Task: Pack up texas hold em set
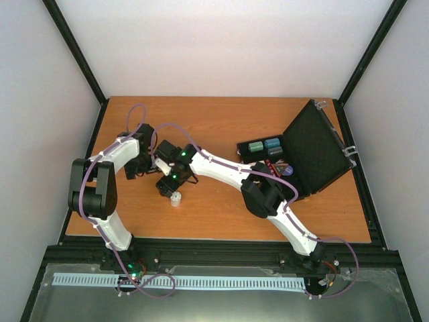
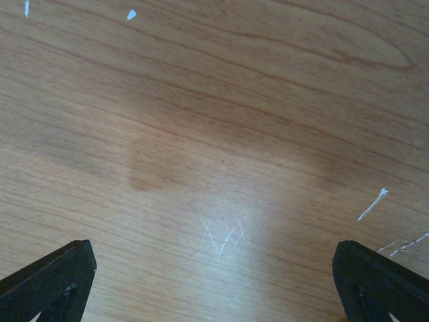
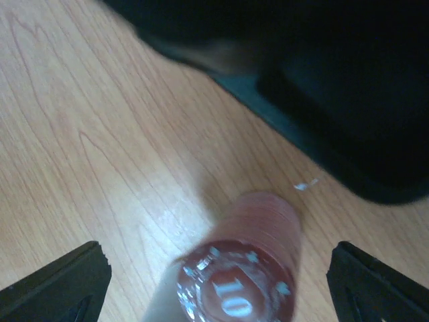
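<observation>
Top view, case: The black case (image 1: 315, 144) lay open at the right end of the table (image 1: 221, 121) with its lid tilted up. Green and blue chips (image 1: 263, 145) and a purple disc (image 1: 289, 170) already sat in its tray.
Top view, loose piece: A small white chip stack (image 1: 175, 199) stood on the wood left of the middle, well apart from the case.
Top view, arms: The right arm reached across the table, with the right claw (image 1: 169, 184) just beside that stack. The left claw (image 1: 137, 168) hung near it over bare wood.
Left wrist view: The left claw (image 2: 214, 268) stood wide apart and held nothing. Only scratched wood lay beneath it.
Right wrist view: The right claw (image 3: 218, 251) was apart, one finger on each side of the reddish chip stack (image 3: 234, 268), and neither finger touched it. A dark blurred shape filled the upper right, and I could not tell what it was.
Writing: The top chip read "10" in pale figures. No brand or other text was readable.
Step in hand: This looked like the grasp of the reddish stack, with the white one still loose beside it.
Doing it well: The fingers should probably go low enough to catch every chip, with the stack centred between them. An even squeeze would keep the loose chips from sliding apart. A straight lift, with the stack held upright, would suit the carry to the tray.
</observation>
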Tool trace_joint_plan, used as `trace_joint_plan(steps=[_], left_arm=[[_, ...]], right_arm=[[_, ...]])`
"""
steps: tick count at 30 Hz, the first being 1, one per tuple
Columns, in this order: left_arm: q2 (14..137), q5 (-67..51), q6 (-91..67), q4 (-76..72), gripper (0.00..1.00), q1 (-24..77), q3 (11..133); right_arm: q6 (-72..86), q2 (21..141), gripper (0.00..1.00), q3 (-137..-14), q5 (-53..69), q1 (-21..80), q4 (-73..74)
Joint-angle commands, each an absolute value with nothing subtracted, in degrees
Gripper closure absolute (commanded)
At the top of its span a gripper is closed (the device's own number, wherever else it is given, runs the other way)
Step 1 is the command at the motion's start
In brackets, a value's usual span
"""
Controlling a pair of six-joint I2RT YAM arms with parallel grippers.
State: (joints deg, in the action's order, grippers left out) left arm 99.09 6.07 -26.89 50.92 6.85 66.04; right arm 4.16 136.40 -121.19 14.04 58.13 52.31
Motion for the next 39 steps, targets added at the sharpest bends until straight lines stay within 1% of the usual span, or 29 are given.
trace_joint_plan(steps=[1, 5, 8, 11, 13, 19, 23, 30, 36, 39], left_arm=[[96.5, 6.9, -27.7, 51.2, 0.00, 6.7, 65.9], [96.5, 6.7, -27.4, 51.3, 0.00, 6.8, 65.7], [96.0, 6.1, -27.4, 50.9, 0.00, 6.8, 65.1], [95.4, 5.8, -27.4, 50.4, 0.00, 6.8, 64.4], [95.1, 5.9, -27.2, 50.1, 0.00, 6.8, 63.8], [94.3, 5.8, -27.4, 49.8, 0.00, 6.8, 62.6], [94.1, 5.7, -27.3, 49.7, 0.00, 6.8, 62.6], [94.3, 5.2, -27.3, 49.3, 0.00, 6.8, 62.7], [94.6, 4.8, -27.3, 49.2, 0.00, 6.8, 62.6], [94.6, 4.5, -27.2, 49.2, 0.00, 6.8, 62.5]], right_arm=[[6.6, 138.6, 0.12, -123.6, 10.7, 59.8, 52.7], [8.5, 139.4, 0.26, -123.1, 8.0, 59.9, 52.5], [8.6, 139.6, 0.35, -122.5, 4.9, 59.9, 52.4], [8.4, 139.9, 0.50, -122.0, 2.0, 59.9, 52.1], [8.3, 140.3, 0.51, -122.1, 0.4, 59.9, 51.9], [8.5, 140.5, 0.74, -122.2, -5.0, 59.9, 52.7], [7.7, 138.1, 0.77, -121.7, -10.2, 59.8, 53.7], [5.8, 127.8, 0.79, -116.7, -21.1, 58.8, 52.7], [4.3, 117.7, 0.80, -108.9, -31.3, 54.6, 52.0], [3.5, 115.7, 0.81, -104.4, -35.6, 50.9, 52.0]])
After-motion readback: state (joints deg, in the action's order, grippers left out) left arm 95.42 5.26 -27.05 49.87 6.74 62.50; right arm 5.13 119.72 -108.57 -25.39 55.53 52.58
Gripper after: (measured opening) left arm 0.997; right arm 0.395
